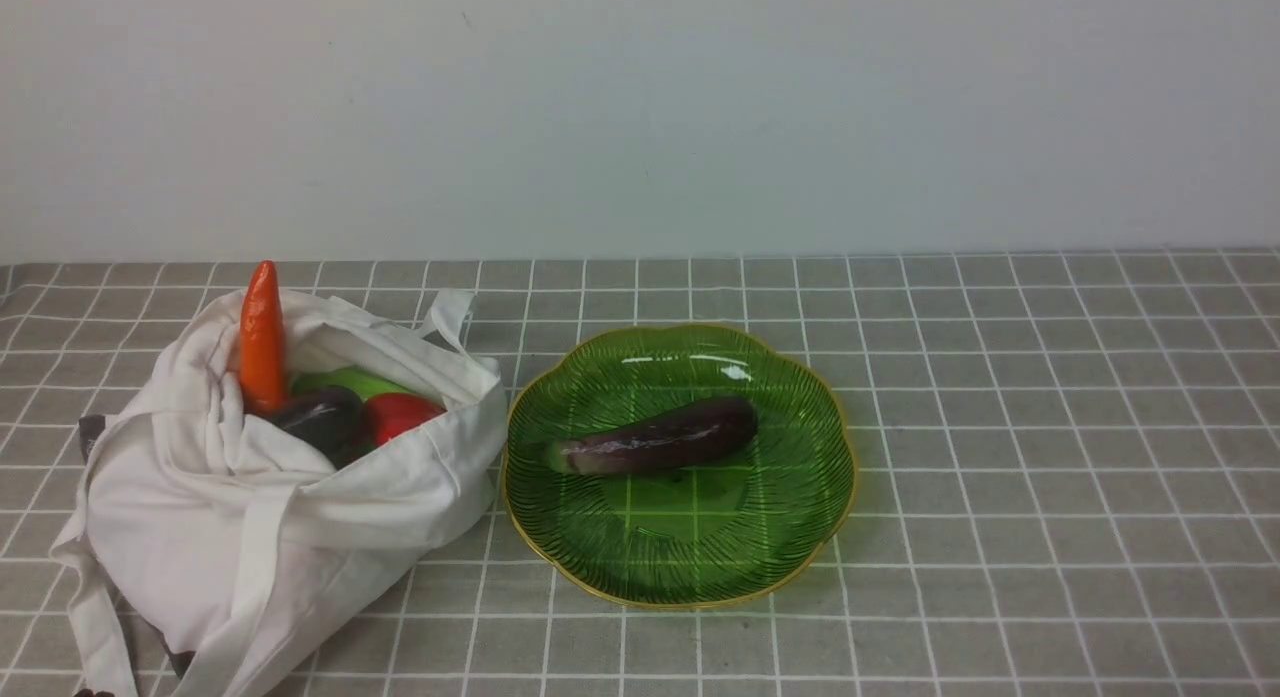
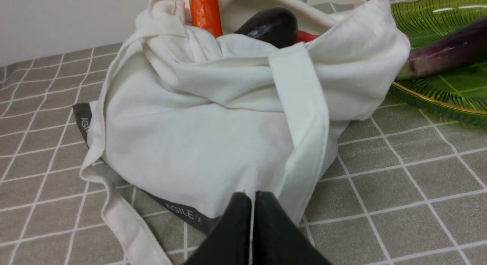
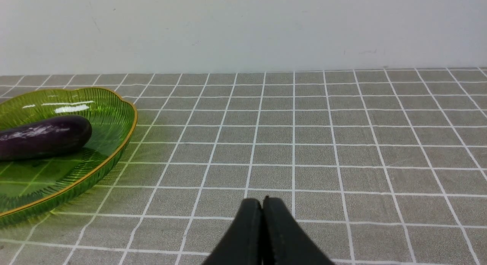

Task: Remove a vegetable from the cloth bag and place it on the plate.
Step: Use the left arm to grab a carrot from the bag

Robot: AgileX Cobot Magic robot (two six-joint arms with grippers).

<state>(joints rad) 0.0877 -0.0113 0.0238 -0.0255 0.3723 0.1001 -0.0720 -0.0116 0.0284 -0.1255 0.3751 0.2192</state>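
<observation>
The white cloth bag [image 1: 270, 497] sits at the left of the table, mouth open. The orange vegetable [image 1: 262, 337] stands upright in it, tip up; it also shows in the left wrist view [image 2: 205, 12]. The green plate [image 1: 800, 537] lies just right of the bag with a purple eggplant [image 1: 660, 439] on it. My left gripper [image 2: 253, 196] is shut and empty, low in front of the bag [image 2: 213, 135]. My right gripper [image 3: 262, 200] is shut and empty over bare table, right of the plate [image 3: 114, 151]. Neither gripper shows in the front view.
Inside the bag are also a dark eggplant [image 1: 320, 417], a round red vegetable [image 1: 400, 415] and something light green [image 1: 350, 381]. The bag's straps [image 1: 100, 617] trail on the checked tablecloth toward the front left. A white wall stands behind the table.
</observation>
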